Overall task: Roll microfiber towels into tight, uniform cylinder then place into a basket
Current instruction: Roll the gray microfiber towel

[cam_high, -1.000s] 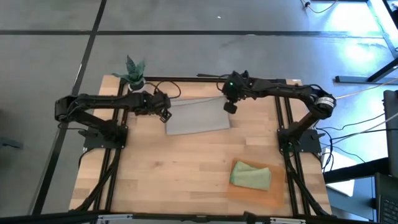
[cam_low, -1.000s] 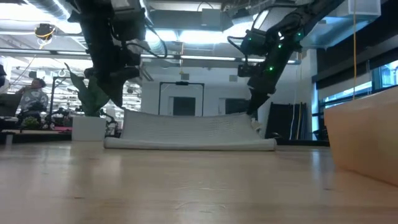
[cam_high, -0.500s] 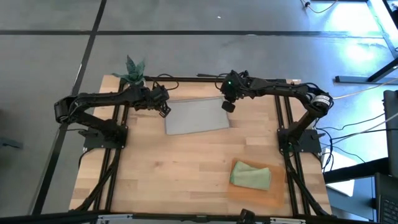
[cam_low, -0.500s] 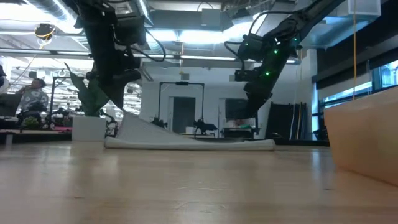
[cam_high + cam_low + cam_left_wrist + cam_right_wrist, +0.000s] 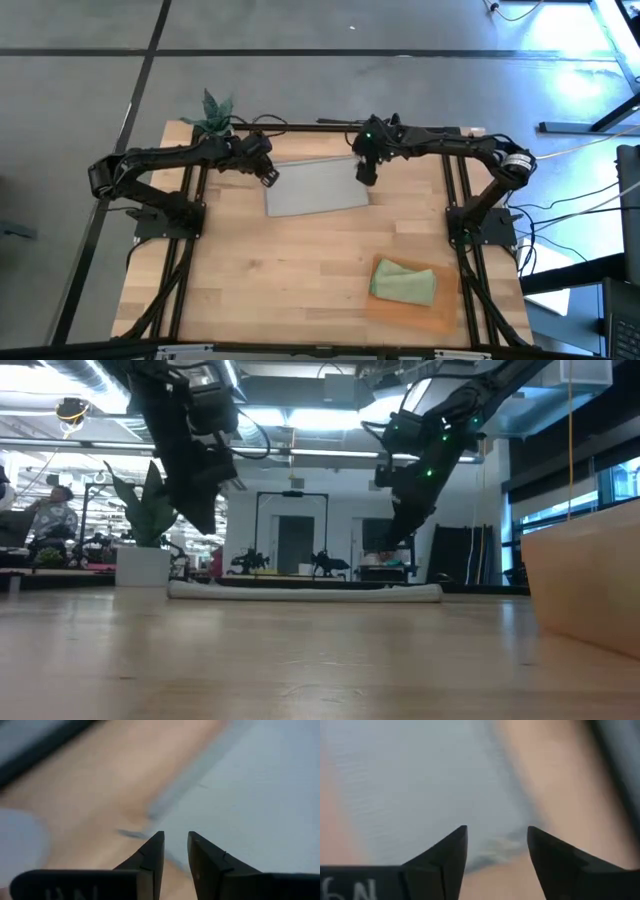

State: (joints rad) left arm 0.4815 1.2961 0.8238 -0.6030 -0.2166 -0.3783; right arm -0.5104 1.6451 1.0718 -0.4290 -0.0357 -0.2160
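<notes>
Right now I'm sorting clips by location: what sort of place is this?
Probably a robotics lab or workshop: a wooden table on a bare concrete floor, ceiling ducts overhead, and a person at a workstation behind.

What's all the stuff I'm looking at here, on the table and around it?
Grey towel: one, pale grey, flat on the far middle of the table.
Green towel: one, sage green, bundled in the basket.
Basket: one, orange-brown, near right corner.
Potted plant: one, green, far left corner.
Table: one, pale wood.
Person: one, far off in the room behind.
Left gripper: dark, open, above the grey towel's far left corner.
Right gripper: dark, open, above its far right corner.
</notes>
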